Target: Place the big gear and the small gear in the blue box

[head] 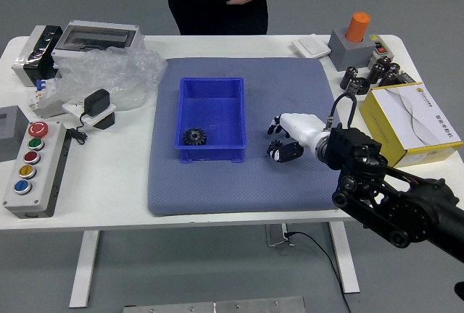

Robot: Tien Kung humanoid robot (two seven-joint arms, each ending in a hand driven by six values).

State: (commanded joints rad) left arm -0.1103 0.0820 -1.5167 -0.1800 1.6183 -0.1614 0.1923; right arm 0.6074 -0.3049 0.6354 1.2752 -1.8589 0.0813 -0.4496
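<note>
Above the right part of the grey-blue mat (210, 191), the robot's right hand (304, 132), white-backed with black parts, reaches down low. What is probably the small black toothed gear (274, 151) shows partly beneath it; how far open the hand is, or whether it grips anything, I cannot tell. The bigger black toothed gear (194, 137) lies inside the blue plastic box (212, 154). Across the table, a person (217, 12) holds both hands before the body.
</note>
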